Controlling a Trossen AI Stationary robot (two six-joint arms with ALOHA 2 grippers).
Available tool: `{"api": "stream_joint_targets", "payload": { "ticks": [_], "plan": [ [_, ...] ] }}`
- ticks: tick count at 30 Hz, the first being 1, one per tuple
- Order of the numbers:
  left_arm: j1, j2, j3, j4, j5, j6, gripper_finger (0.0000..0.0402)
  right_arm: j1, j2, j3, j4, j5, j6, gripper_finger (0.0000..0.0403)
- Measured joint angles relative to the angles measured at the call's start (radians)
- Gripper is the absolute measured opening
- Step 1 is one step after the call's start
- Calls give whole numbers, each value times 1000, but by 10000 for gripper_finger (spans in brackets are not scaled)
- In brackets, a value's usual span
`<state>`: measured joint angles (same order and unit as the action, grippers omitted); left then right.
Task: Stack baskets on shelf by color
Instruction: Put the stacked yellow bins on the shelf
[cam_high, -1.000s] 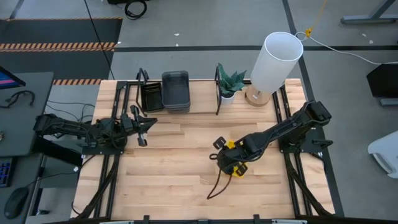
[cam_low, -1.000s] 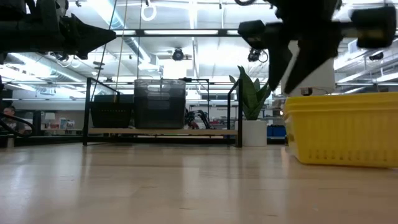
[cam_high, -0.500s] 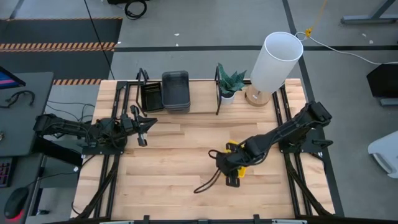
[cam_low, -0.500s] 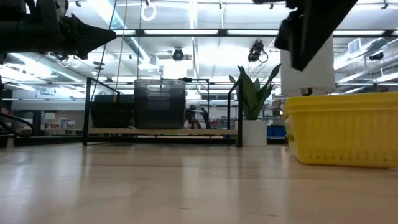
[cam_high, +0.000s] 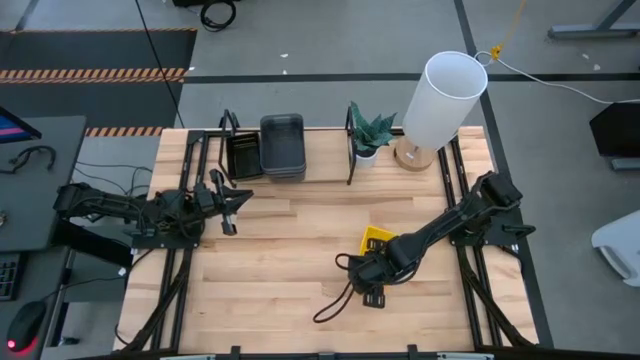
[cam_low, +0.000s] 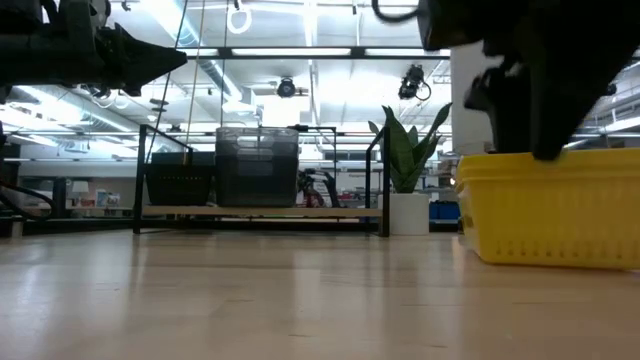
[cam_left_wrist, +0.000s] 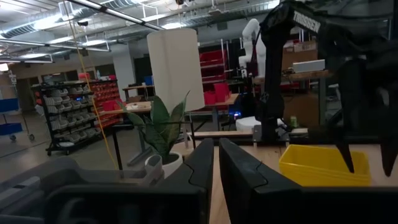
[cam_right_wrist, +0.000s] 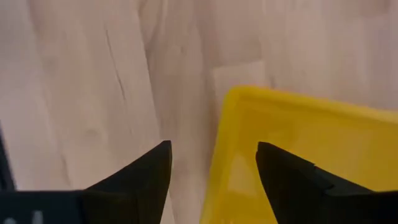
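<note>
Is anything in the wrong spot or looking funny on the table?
Yes, one thing. The yellow basket sits out on the open table, far from the shelf where the dark baskets are stacked. The right gripper hangs open over its rim. Nothing looks spilled or broken.

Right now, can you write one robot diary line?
right gripper: open over yellow basket rim | left gripper: shut, waiting at table's left | shelf: grey and black baskets
</note>
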<state>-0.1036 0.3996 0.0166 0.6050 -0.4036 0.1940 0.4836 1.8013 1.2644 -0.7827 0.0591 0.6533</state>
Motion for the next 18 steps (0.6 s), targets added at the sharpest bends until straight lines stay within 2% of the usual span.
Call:
{"api": "stream_joint_targets", "payload": {
  "ticks": [5,9,13,18],
  "plan": [
    [0,-1,0,-2,0,0,30,4,59,0,-26,-29,-38,229],
    [0,-1,0,-3,0,0,36,-1,76,0,-65,-35,-85,203],
    [0,-1,0,-2,0,0,40,-2,81,0,-108,-34,-159,152],
    [0,-1,0,-8,0,0,36,-1,81,0,-129,-30,-265,67]
  ]
}}
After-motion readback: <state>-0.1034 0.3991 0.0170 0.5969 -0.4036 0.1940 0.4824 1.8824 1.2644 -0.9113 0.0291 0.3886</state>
